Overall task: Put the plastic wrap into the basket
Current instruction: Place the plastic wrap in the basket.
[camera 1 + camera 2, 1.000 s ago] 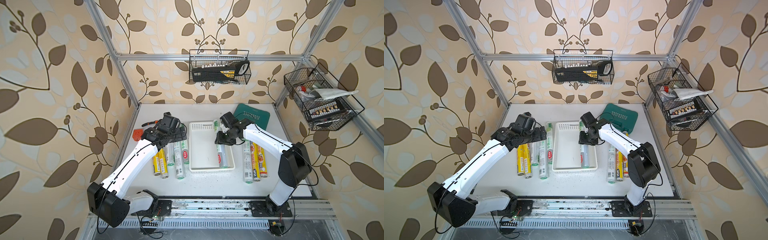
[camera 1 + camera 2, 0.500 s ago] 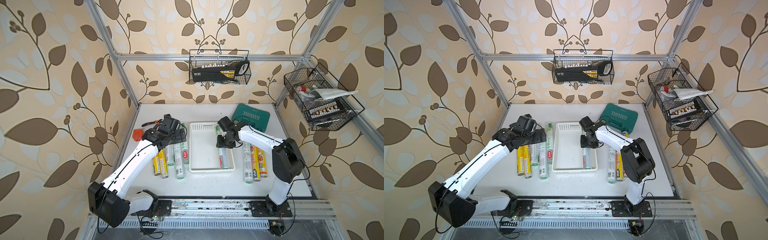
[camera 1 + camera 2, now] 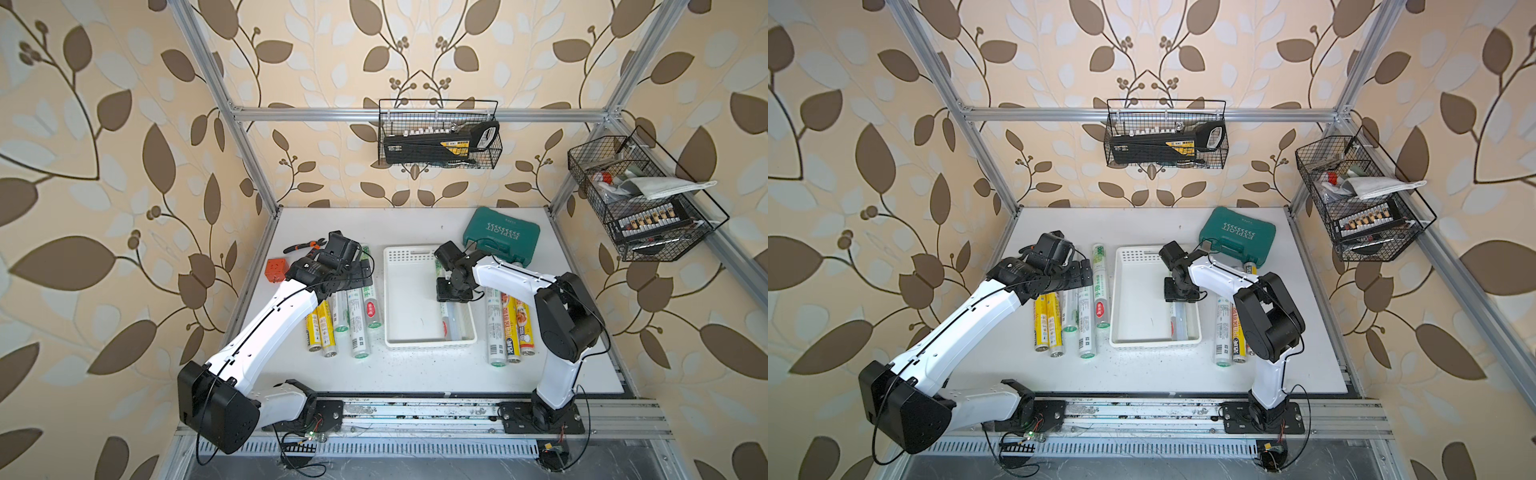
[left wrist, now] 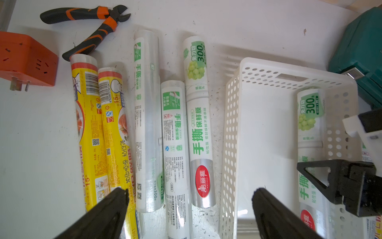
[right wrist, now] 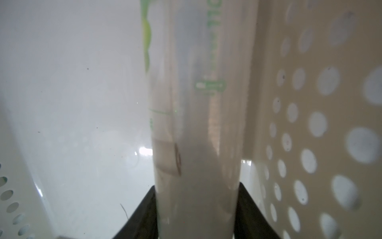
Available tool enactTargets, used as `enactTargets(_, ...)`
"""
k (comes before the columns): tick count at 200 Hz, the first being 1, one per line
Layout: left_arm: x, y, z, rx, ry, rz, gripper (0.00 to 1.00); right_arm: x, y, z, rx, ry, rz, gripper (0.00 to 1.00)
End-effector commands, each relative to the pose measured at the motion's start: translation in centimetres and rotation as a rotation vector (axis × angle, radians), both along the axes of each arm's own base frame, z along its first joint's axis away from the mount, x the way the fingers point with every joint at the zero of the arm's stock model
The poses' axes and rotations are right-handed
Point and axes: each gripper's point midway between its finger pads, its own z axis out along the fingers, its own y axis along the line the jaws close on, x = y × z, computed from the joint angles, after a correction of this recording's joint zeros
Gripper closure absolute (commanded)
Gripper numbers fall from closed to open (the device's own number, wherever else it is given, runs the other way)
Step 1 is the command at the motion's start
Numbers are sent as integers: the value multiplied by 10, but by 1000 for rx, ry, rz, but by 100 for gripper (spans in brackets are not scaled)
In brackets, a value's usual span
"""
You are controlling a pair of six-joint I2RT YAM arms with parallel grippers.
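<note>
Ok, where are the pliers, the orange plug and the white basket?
pliers (image 4: 108, 21), left wrist view, orange grip by the pivot
orange plug (image 4: 24, 60), left wrist view, its broad face
white basket (image 4: 231, 132), left wrist view, perforated side wall

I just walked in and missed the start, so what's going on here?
The right gripper is shut on a roll of plastic wrap, low inside the basket beside one long wall. The left gripper hangs open above five rolls lying next to the basket. More rolls lie on its other side.

Bright, even light, soft shadows; the right wrist view shows the plastic wrap (image 5: 196, 124) hazy, unfocused.
</note>
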Motion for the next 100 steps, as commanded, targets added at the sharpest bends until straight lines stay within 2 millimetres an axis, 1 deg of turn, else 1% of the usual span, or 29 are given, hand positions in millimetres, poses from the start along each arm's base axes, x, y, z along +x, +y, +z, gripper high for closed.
enactTargets(1, 2, 0, -6, 9, 10, 0, 1, 3, -8, -7, -20, -10, -28, 61)
enactTargets(31, 2, -2, -12, 12, 28, -4, 1, 2, -11, -8, -28, -11, -25, 59)
enactTargets(45, 2, -3, -16, 16, 38, -7, 1, 2, -13, -8, -34, -13, -16, 56)
enactTargets(63, 2, -3, -22, 25, 55, -7, 1, 1, -16, -6, -48, -17, -10, 49)
enactTargets(75, 2, -2, -27, 31, 68, -3, 1, 1, -18, -4, -58, -22, -9, 45)
enactTargets(100, 2, -1, -33, 35, 86, 14, 1, 2, -20, 8, -61, -42, -7, 42)
